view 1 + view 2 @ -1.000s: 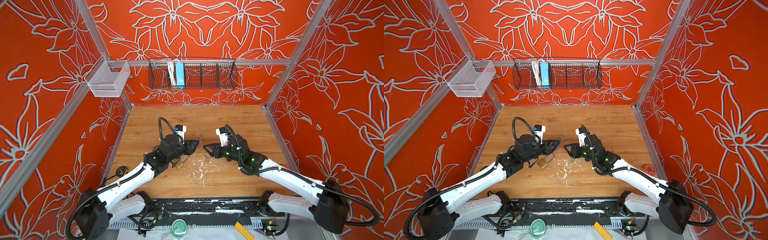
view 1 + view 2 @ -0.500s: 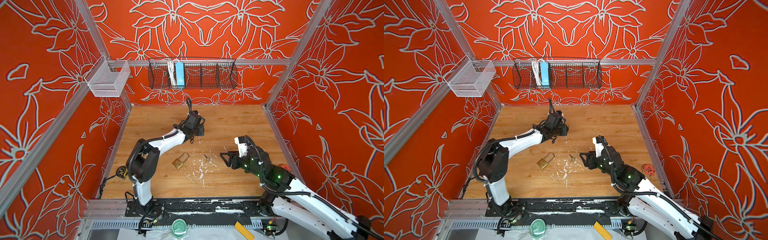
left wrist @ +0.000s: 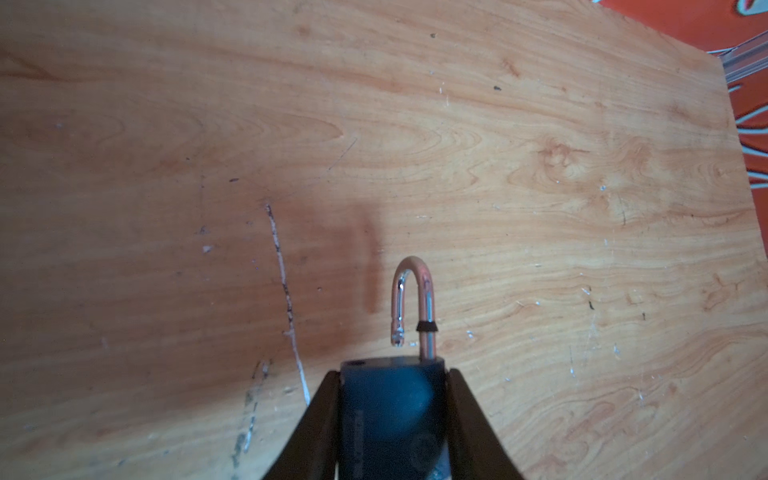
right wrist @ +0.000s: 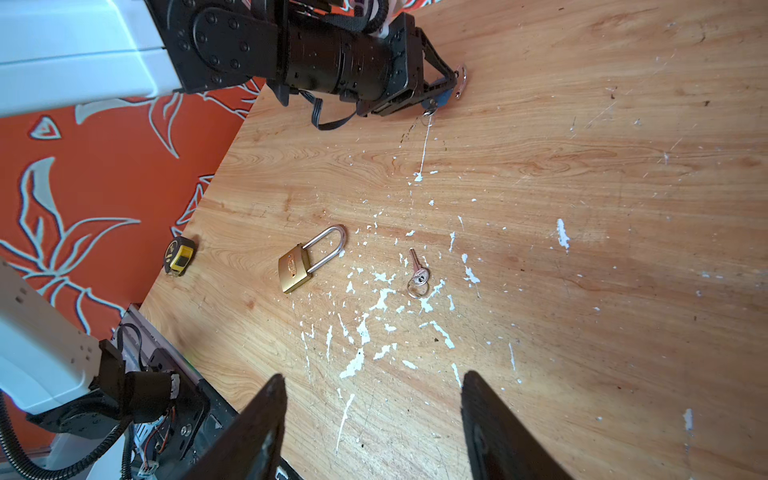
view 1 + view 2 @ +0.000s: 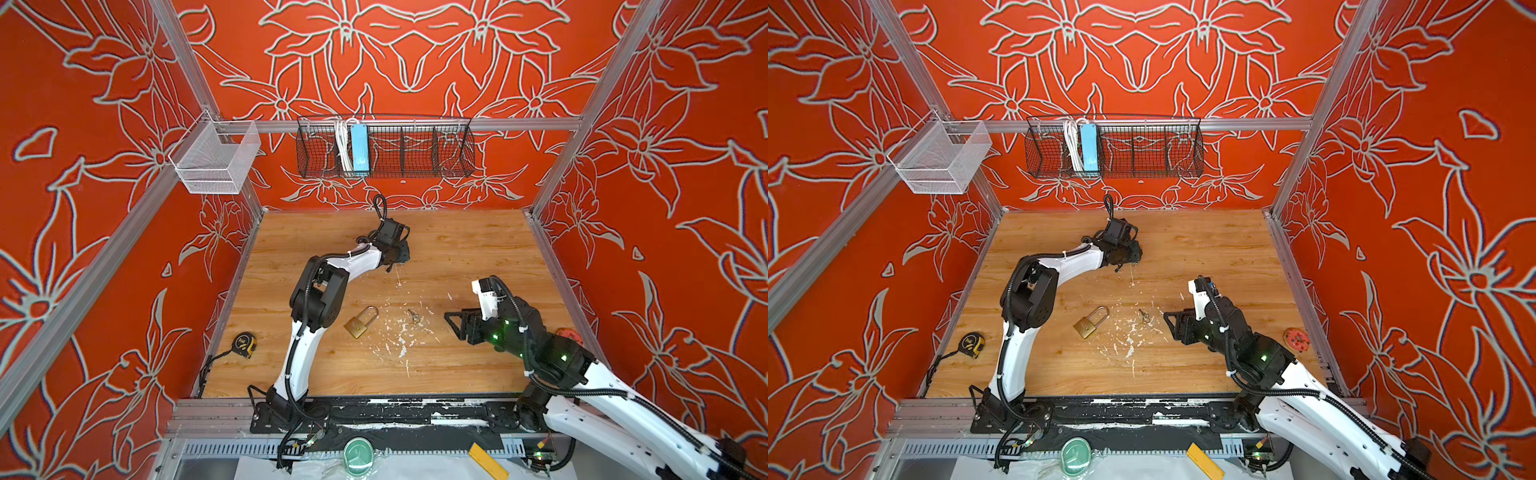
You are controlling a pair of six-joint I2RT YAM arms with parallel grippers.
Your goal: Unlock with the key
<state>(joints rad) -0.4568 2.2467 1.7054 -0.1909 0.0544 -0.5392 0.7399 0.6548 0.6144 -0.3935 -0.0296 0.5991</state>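
The blue lock [image 3: 392, 415] hangs pinched by its body between the left fingers [image 3: 320, 415], just above the bench [image 3: 540, 166], at about 12 o'clock from the bench's middle in both top views. Its shackle [image 3: 415, 286] is lifted, with one leg free of the body, so to my eye this lock is already open. What looks like a small key [image 4: 430, 110] sticks out of its base, though it is too small for me to be sure.

At 7 o'clock from it, near the middle of the bench, the brass lock [image 5: 360, 324] lies flat. Both legs of its shackle seem to run into the body, so I take it as locked. A key [image 5: 412, 314] on a ring lies loose at 3 o'clock from the brass lock, near it but apart.

Further out at 3 o'clock, the right fingers [image 4: 266, 424] are spread wide with nothing between them, pointing toward that key.

If the brass lock counts too, its whole job is left: picking up the key, seating it and turning it.
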